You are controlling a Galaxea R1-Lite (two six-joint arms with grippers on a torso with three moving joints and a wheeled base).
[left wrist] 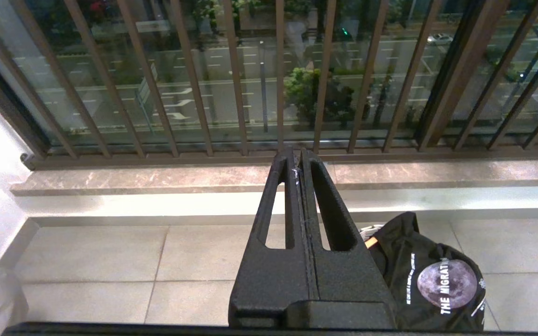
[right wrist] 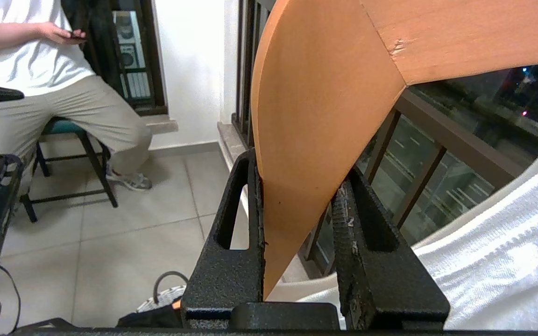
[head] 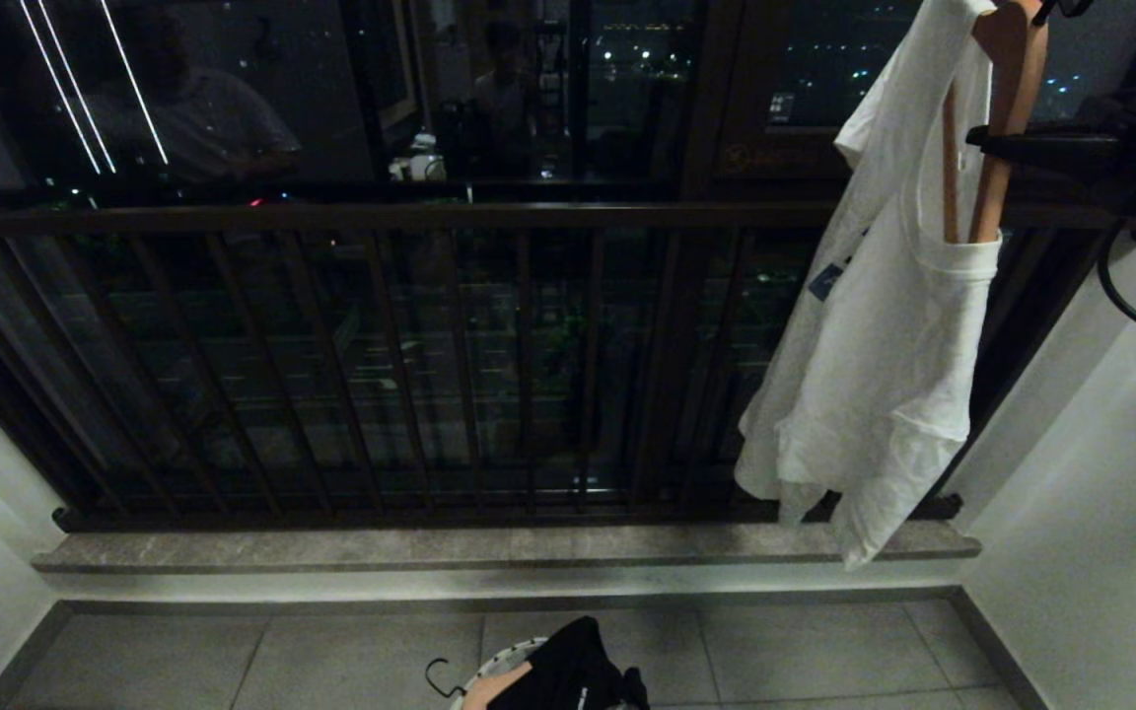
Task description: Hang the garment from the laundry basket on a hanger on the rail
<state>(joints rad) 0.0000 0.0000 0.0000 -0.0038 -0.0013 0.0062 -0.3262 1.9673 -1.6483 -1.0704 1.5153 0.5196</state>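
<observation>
the right gripper is clamped on a wooden hanger, its two black fingers pressed against either face of the orange-brown wood near the hanger's bend. in the head view this gripper sits high at the right edge, reaching in level from the right, and the hanger stands nearly upright inside the neck of a white garment. the garment drapes down from the hanger in front of the dark balcony railing, its lower hem hanging just over the stone sill at the railing's foot, and a small blue tag shows at its left edge. in the right wrist view the white cloth lies just beside the gripper, and farther off a seated person in a white shirt and light trousers is on a chair by the wall. the left gripper has its fingers pressed together with nothing between them, and points over the tiled floor toward the railing. the laundry basket stands on the floor tiles at the bottom edge of the head view, well below the hanging garment, with only part of its pale rim showing. a black garment with a round printed patch is heaped over it, and a dark hanger hook sticks out just beside its left side.
</observation>
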